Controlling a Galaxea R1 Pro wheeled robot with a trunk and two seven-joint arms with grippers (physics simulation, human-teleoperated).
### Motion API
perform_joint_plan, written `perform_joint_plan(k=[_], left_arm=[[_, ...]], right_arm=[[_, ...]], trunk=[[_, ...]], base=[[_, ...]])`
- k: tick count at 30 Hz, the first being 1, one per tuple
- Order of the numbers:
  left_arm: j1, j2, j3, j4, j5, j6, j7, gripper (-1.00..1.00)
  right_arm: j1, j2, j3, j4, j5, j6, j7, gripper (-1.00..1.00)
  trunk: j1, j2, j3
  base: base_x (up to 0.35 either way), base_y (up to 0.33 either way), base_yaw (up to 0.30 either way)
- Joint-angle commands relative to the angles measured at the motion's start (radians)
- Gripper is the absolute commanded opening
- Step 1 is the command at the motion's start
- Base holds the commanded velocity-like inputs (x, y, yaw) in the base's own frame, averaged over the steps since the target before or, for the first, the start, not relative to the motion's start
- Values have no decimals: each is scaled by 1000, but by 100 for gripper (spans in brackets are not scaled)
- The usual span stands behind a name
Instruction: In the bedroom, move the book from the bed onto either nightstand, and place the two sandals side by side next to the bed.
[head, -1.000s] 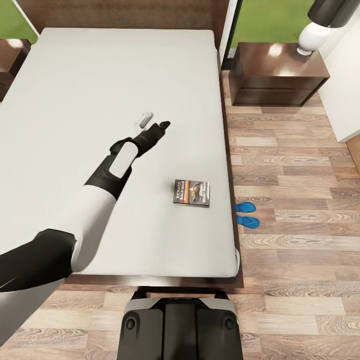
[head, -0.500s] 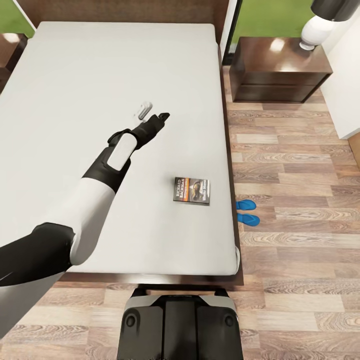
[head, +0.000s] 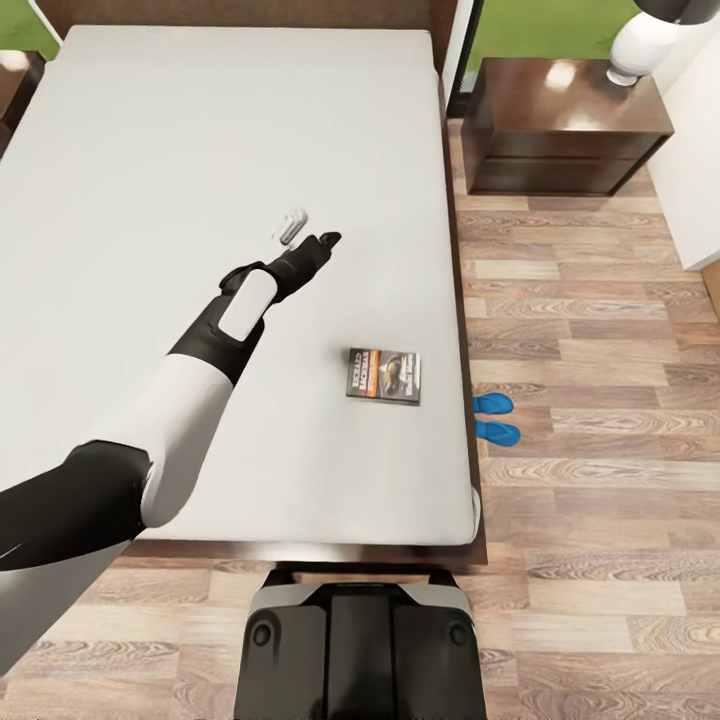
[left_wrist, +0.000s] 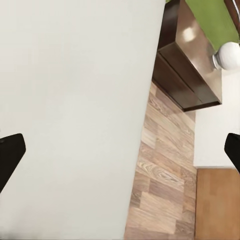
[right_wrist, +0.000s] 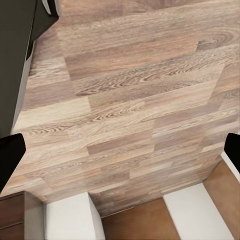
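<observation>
Grey mattress takes up most of your head view: the bed (head: 150, 120) runs away from you, and your left arm reaches out over it, with the left gripper (head: 318, 243) hanging above the middle of the mattress. From here you cannot tell how its jaws stand, since the fingers overlap. A small white part of the gripper shows just beside the fingertips. The book (head: 384, 375) lies flat near the bed's right edge, nearer to you than the gripper and to its right, well apart from the jaws. On the wood floor (head: 600, 330) just beside that edge, the two blue sandals (head: 495, 418) sit side by side, close to the book's level. A nightstand (head: 565, 125) stands at the head of the bed on the right, with a white lamp (head: 642, 40) on its far corner.

In your left wrist view, the left gripper's jaws are spread wide, one dark fingertip (left_wrist: 10, 157) at each side, nothing between them; beyond lie mattress, floor, the nightstand and the lamp.

In your right wrist view, the right gripper (right_wrist: 120, 155) is likewise spread wide and empty, aimed at bare floor.
</observation>
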Motion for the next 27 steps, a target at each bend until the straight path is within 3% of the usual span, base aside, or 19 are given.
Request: perform_joint_plan(k=[1, 27], left_arm=[[-1, 0, -3, 0, 10, 2, 7, 100], [-2, -12, -3, 4, 9, -8, 4, 100]], right_arm=[[-1, 0, -8, 2, 10, -4, -3, 100], [-1, 0, -8, 2, 10, -5, -3, 100]], trunk=[[0, -2, -3], [0, -2, -44]], base=[[0, 0, 0], [0, 0, 0]])
